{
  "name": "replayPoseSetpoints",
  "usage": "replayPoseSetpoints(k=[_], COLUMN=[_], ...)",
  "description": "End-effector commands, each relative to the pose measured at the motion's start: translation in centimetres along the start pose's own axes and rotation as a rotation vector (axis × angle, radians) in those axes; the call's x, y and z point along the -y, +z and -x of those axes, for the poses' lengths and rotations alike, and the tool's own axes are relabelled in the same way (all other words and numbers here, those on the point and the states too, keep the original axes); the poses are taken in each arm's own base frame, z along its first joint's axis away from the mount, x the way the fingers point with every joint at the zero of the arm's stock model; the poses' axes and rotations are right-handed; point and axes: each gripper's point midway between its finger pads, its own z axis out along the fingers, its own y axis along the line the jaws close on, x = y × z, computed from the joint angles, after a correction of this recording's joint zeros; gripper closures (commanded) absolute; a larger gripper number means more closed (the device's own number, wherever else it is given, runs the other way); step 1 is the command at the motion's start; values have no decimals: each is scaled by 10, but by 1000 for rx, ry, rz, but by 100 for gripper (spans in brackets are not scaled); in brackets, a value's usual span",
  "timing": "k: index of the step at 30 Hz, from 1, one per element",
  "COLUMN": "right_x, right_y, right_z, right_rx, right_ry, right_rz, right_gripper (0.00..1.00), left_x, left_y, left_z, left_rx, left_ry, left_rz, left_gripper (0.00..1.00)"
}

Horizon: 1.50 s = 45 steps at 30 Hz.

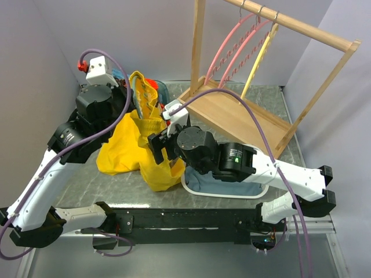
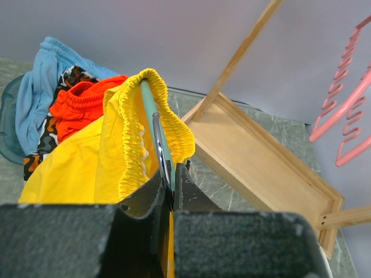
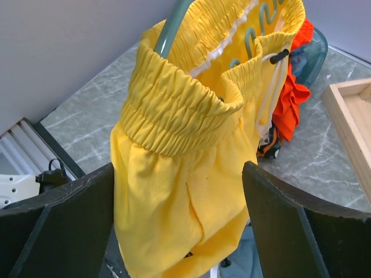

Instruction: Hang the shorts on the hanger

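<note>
The yellow shorts point(image 1: 130, 147) hang in a bunch over the table, their elastic waistband point(image 2: 136, 110) draped across the teal hanger point(image 2: 149, 99). My left gripper point(image 2: 172, 176) is shut on the hanger, pinching its teal bar and metal hook just below the waistband. In the right wrist view the hanger's arm point(image 3: 174, 23) runs up out of the open waistband of the shorts point(image 3: 179, 191). My right gripper point(image 3: 178, 168) is open. Its two fingers stand on either side of the hanging fabric, and I cannot tell whether they touch it.
A wooden rack point(image 1: 237, 116) stands at the back right, with pink hangers point(image 1: 232, 43) and a yellow hanger point(image 1: 258, 61) on its rail. An orange-red garment point(image 2: 81, 104) and blue cloth point(image 2: 40, 75) lie piled behind the shorts. A white tray point(image 1: 232, 196) with blue-grey cloth point(image 1: 223, 180) lies under my right arm.
</note>
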Motion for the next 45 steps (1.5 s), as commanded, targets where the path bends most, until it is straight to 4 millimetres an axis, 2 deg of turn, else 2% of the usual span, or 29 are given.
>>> replayPoseSetpoints(k=[1, 2, 3, 4, 5, 6, 8, 12, 18, 22, 24, 25, 26, 27, 28, 29, 30, 31, 36, 37, 38, 40, 41, 43, 45], right_x=[-1, -2, -3, -4, -4, -5, -7, -8, -10, -2, 6, 8, 11, 16, 20, 22, 28, 32, 49, 47, 48, 48, 48, 50, 52], right_y=[-9, -5, -6, -5, 2, 1, 10, 19, 21, 25, 30, 31, 32, 34, 28, 27, 28, 23, 13, 7, 6, -2, -3, -11, -19], right_z=[23, 15, 23, 23, 12, 17, 4, -9, -13, -16, -26, -30, -32, -42, -37, -32, -40, -35, -34, -19, -25, -14, -16, -7, -6], right_rx=[17, -16, -5, -11, -49, -42, -87, -109, -108, -103, -129, -143, -145, -165, -146, -121, -133, -119, -89, -35, -36, 9, 9, 43, 56], right_ry=[44, 26, 32, 35, 8, 14, -1, 0, 19, 6, -6, -4, 3, -6, 8, 27, 18, 28, 10, 50, 30, 56, 39, 63, 80], right_rz=[-23, -43, -58, -75, -106, -120, -145, -177, -185, -233, -259, -257, -255, -261, -259, -257, -261, -252, -281, -249, -237, -200, -193, -178, -158], right_gripper=[12, 12, 12, 12, 14, 15, 16, 18, 21, 34, 41, 51, 56, 62, 79, 89, 95, 100, 100, 100, 100, 100, 100, 100, 100], left_x=[9, 9, 9, 9, 9, 11, 12, 15, 20, 23, 25, 27, 28, 29, 30, 31, 32, 33, 37, 38, 39, 43, 44, 50, 56], left_y=[3, 5, 7, 8, 9, 11, 12, 16, 21, 25, 23, 23, 20, 18, 16, 13, 12, 10, -4, -5, -9, -13, -15, -20, -28], left_z=[26, 26, 24, 23, 23, 21, 20, 17, 10, 3, 2, 2, 4, 4, 6, 8, 9, 10, 17, 17, 20, 21, 22, 21, 21], left_rx=[109, 114, 110, 111, 111, 108, 113, 113, 102, 90, 84, 82, 80, 78, 77, 73, 71, 69, 70, 68, 70, 59, 59, 44, 32], left_ry=[-96, -104, -101, -106, -109, -110, -127, -142, -147, -145, -149, -154, -159, -159, -159, -158, -160, -160, -153, -151, -151, -142, -141, -125, -111], left_rz=[-6, -2, 3, 6, 11, 10, 13, 8, 10, 10, -3, -11, -29, -37, -46, -58, -63, -72, -136, -146, -163, -192, -204, -248, -309], left_gripper=[99, 99, 99, 99, 99, 99, 99, 99, 99, 99, 99, 99, 99, 99, 99, 99, 99, 99, 99, 97, 89, 75, 57, 50, 35])
